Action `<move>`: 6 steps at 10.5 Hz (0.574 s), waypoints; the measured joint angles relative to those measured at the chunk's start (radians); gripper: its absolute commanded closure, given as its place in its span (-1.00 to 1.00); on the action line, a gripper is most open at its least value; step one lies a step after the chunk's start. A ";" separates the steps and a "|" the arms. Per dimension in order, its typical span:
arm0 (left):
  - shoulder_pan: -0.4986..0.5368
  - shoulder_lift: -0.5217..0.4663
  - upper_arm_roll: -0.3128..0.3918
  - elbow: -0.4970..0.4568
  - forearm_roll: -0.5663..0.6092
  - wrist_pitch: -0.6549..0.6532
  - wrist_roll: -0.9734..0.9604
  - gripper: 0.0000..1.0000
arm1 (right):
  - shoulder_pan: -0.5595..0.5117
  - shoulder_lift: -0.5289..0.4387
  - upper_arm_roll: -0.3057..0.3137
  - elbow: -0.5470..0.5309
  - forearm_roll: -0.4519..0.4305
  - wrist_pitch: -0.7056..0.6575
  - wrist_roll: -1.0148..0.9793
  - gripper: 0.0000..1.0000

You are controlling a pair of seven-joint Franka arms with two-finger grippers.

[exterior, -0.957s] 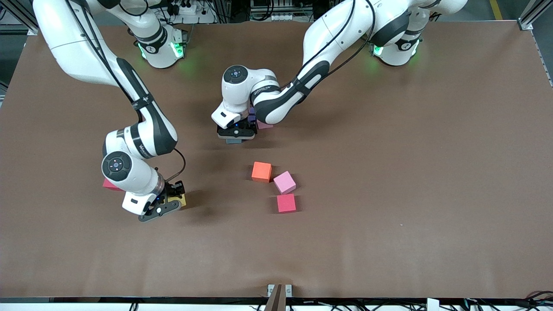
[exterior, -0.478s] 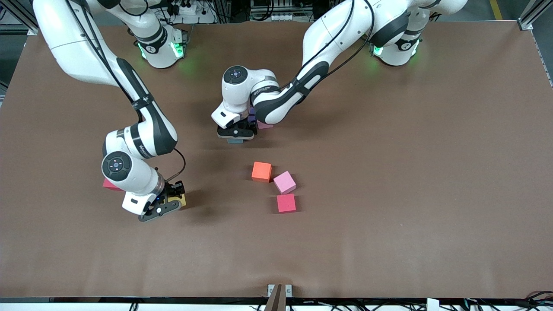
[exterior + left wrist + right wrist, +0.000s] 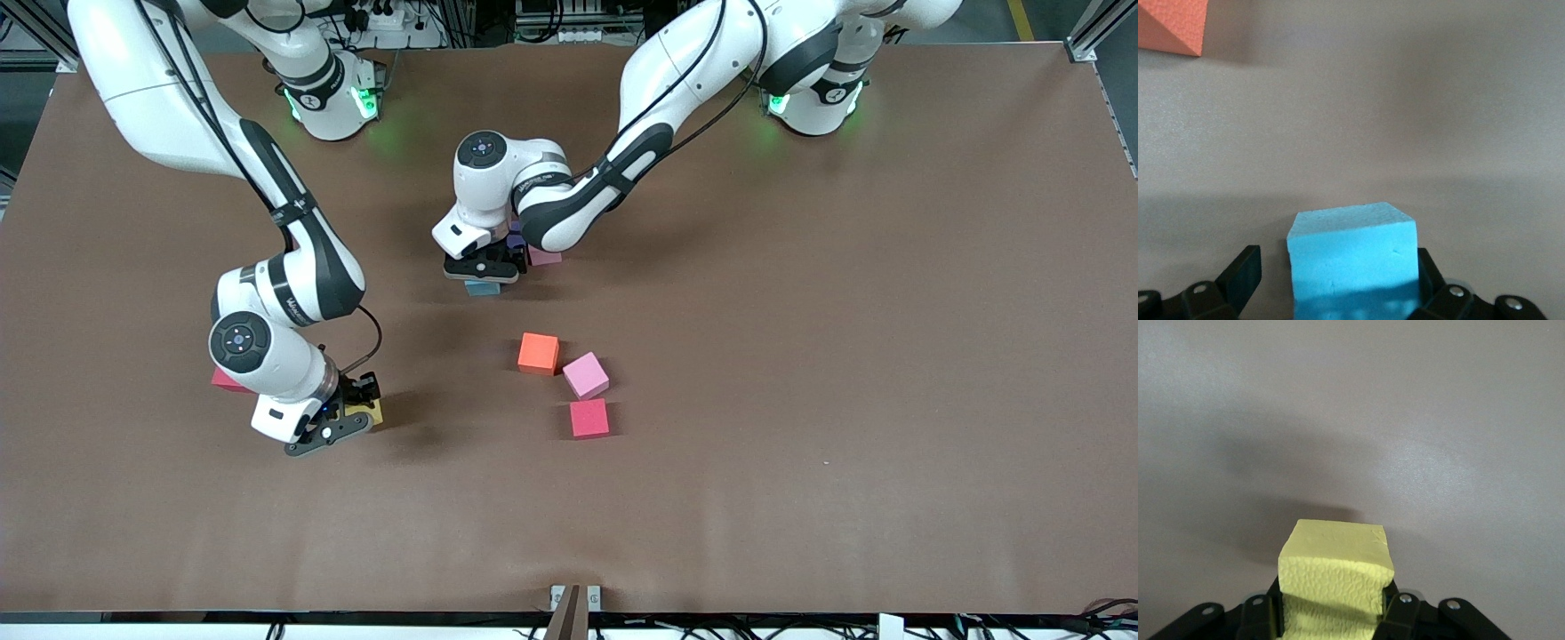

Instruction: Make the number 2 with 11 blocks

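Toward the right arm's end of the table (image 3: 800, 498), a red block (image 3: 224, 382) is peeking out from under the right arm, mostly hidden. Just beside it, the right gripper (image 3: 348, 423) is pinching a yellow block (image 3: 1335, 577), its fingers pressed into the foam on both sides; the right wrist view is showing the block lifted a little, with its shadow lying on the brown surface beneath.

Near the middle of the table, the left gripper (image 3: 481, 276) is hanging low with its fingers spread wide. A light blue block (image 3: 1353, 263) is sitting between them; one finger (image 3: 1241, 277) is standing clear of the block with a visible gap, so the block is not gripped. Next to that wrist, closer to the robot bases, a purple block (image 3: 516, 233) and a pink block (image 3: 545, 257) are showing only in part.

Nearer to the front camera, three loose blocks are lying close together: an orange block (image 3: 539, 353), a light pink block (image 3: 586, 375) turned at an angle, and a crimson block (image 3: 589, 418) nearest the camera.
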 measured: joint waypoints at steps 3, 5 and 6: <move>0.000 0.000 -0.001 0.003 0.000 0.000 0.000 -1.00 | 0.003 0.000 0.001 0.000 0.000 -0.002 0.000 1.00; 0.000 -0.004 -0.003 0.008 -0.008 0.000 0.000 -1.00 | 0.012 0.000 0.002 0.000 0.000 -0.004 0.001 1.00; 0.000 -0.010 -0.004 0.010 -0.020 -0.009 0.000 -1.00 | 0.014 0.000 0.002 0.000 0.000 -0.004 0.002 1.00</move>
